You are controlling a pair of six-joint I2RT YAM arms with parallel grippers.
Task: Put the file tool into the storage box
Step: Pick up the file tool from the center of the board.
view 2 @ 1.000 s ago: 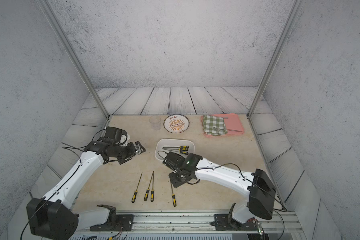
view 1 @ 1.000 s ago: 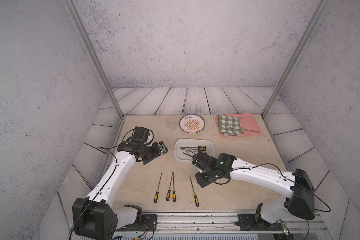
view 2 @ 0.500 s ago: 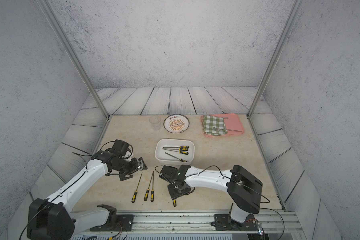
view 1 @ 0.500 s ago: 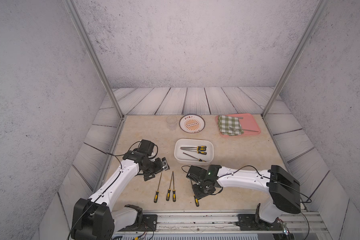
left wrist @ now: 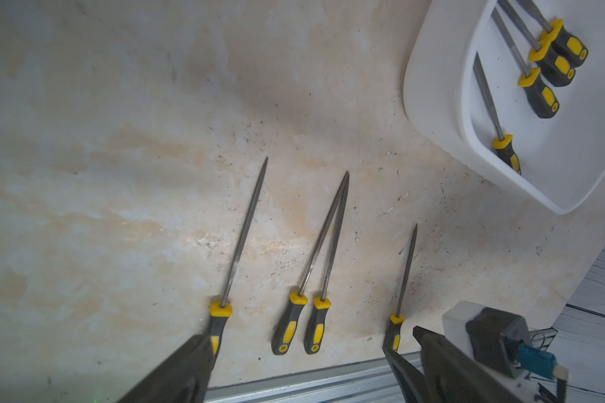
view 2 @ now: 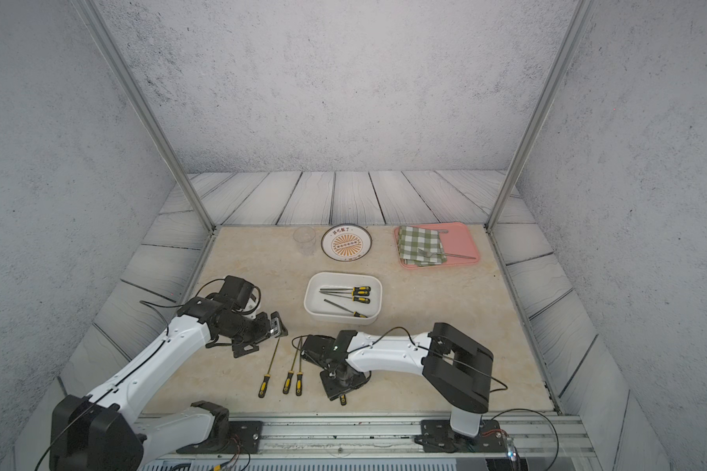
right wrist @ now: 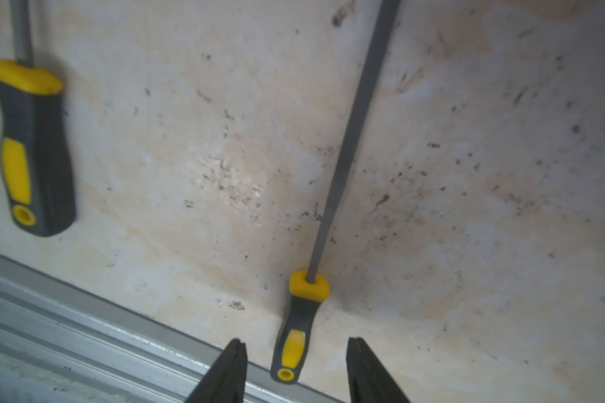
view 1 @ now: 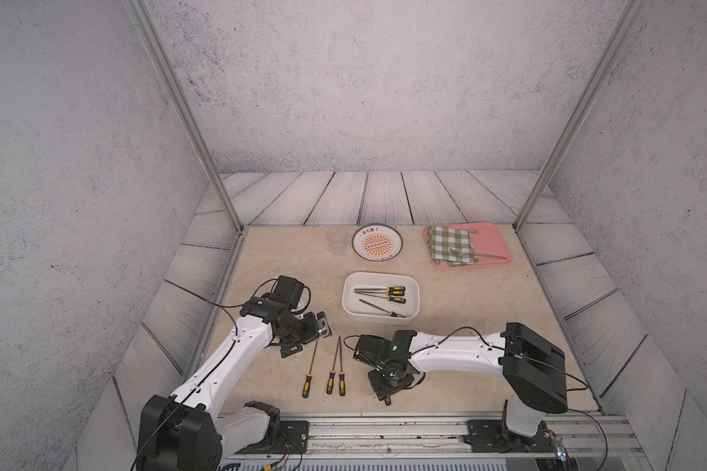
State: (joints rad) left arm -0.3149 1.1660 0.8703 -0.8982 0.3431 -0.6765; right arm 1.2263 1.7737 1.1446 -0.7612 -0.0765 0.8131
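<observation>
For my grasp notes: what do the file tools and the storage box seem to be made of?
File tools: dull grey shaft, likely steel; dark handle with yellow inserts, probably rubbery plastic. Storage box: smooth, plain white walls, probably plastic.

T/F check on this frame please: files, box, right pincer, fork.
1. Four files lie in the storage box. True.
2. The right pincer is shut on a file. False: it is open, with a finger on either side of a file handle lying on the table.
3. Four loose files lie on the table outside the box. True.
4. The fork lies in the storage box. False: it lies on the pink tray, tines on the checked cloth.
</observation>
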